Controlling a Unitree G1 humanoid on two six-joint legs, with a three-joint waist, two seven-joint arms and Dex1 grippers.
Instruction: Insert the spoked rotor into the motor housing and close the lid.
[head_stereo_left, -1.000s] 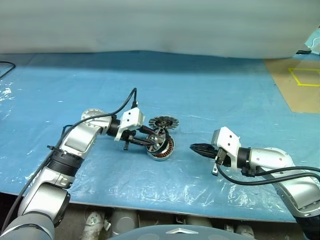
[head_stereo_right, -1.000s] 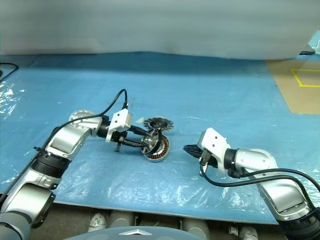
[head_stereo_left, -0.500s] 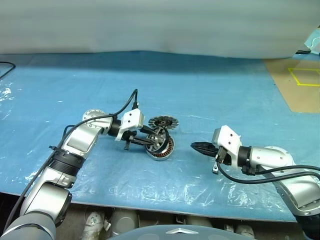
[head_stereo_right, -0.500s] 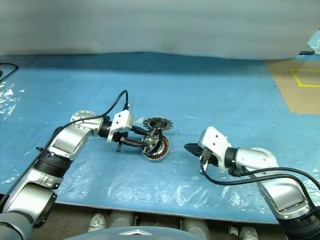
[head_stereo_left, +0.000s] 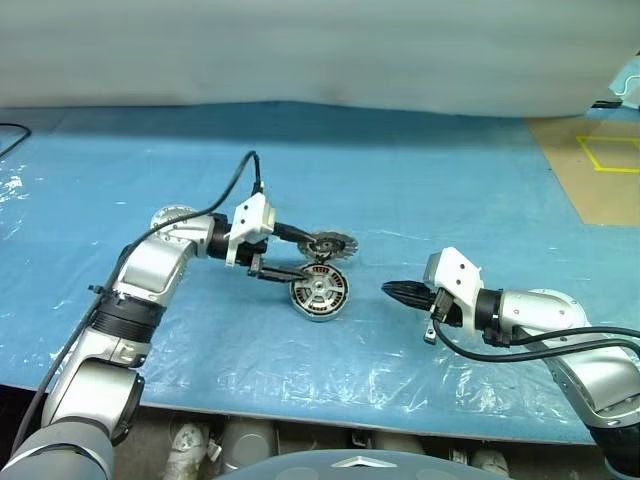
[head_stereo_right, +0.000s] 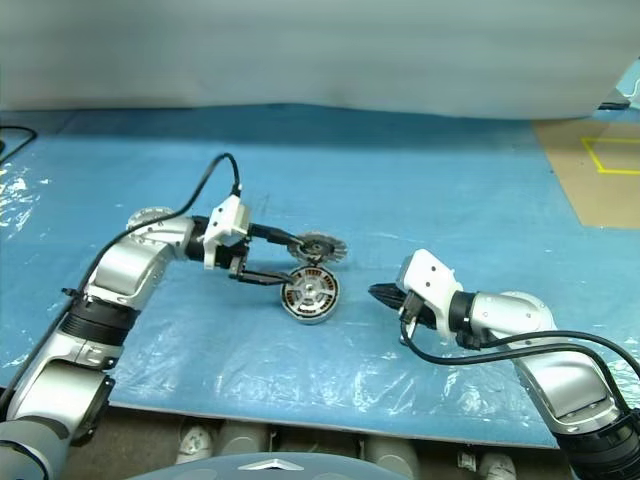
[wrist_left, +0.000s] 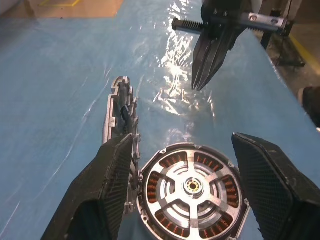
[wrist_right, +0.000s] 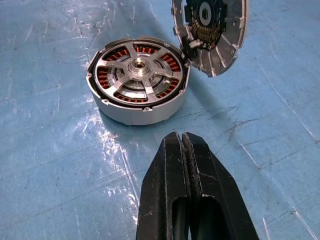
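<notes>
While the motor housing (wrist_left: 191, 192) lies flat on the blue desk (head_stereo_left: 450, 200), the spoked rotor (wrist_right: 137, 70) sits seated inside it, its spokes crossing over the ring of copper-brown windings. The left gripper (wrist_left: 185, 165) hovers just above the housing with its jaws spread wide, one finger to either side of the rim and neither touching it, holding nothing. The lid (wrist_right: 210, 32) lies just beyond the housing, beside the left gripper's far finger, its toothed rim tilted up against the housing's edge and its dark segmented face showing. The right gripper (wrist_right: 185, 165) points at the housing from the opposite side, its jaws pressed shut and empty, with a stretch of crinkled clear film (head_stereo_left: 380, 375) over the desk between them.
</notes>
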